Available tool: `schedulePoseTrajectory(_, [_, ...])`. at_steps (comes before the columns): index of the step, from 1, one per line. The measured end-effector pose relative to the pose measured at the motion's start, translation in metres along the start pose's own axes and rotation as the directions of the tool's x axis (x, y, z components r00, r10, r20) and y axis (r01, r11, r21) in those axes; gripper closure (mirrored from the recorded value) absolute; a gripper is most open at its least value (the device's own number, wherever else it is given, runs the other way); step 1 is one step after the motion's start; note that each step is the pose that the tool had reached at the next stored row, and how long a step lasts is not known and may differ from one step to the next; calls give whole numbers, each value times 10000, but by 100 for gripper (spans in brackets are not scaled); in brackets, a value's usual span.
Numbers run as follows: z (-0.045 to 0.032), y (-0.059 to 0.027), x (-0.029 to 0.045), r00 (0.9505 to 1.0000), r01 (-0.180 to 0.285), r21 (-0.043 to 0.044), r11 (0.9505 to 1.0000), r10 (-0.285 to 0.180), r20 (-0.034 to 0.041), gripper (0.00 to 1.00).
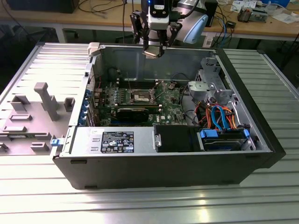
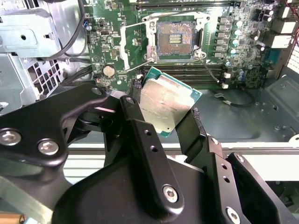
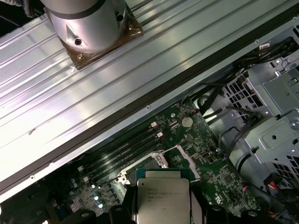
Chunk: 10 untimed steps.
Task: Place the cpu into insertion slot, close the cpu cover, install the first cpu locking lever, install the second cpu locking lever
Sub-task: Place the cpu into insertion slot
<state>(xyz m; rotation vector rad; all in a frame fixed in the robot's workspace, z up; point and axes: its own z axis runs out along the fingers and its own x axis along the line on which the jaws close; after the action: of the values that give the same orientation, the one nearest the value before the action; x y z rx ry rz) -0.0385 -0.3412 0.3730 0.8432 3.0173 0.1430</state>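
Observation:
My gripper (image 1: 153, 49) hangs above the open computer case, over its far wall, shut on the cpu (image 1: 153, 53). In the second wrist view the cpu (image 2: 164, 105) is a tilted silvery square with a green rim, clamped between the two black fingers (image 2: 135, 126). In the first wrist view its printed top (image 3: 162, 198) faces the camera. Below on the green board, the insertion slot (image 1: 141, 96) lies uncovered, with its dark pin field (image 2: 176, 39) showing inside a metal rim. Thin wire levers (image 2: 134, 27) stand off its sides. I cannot make out the cpu cover for sure.
The case (image 1: 261, 140) lies on a ribbed metal table (image 1: 149, 205). Inside are a grey drive cage (image 1: 210, 86), coloured cables (image 1: 224, 119), a labelled power supply (image 1: 117, 140) and long black memory slots (image 2: 187, 72). A grey fixture (image 1: 46, 100) stands at the exterior view's left.

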Motion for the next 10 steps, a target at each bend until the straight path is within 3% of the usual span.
schedulePoseTrajectory(10, [0,-1,1,9991,-416,-8,9991,416,37,45])
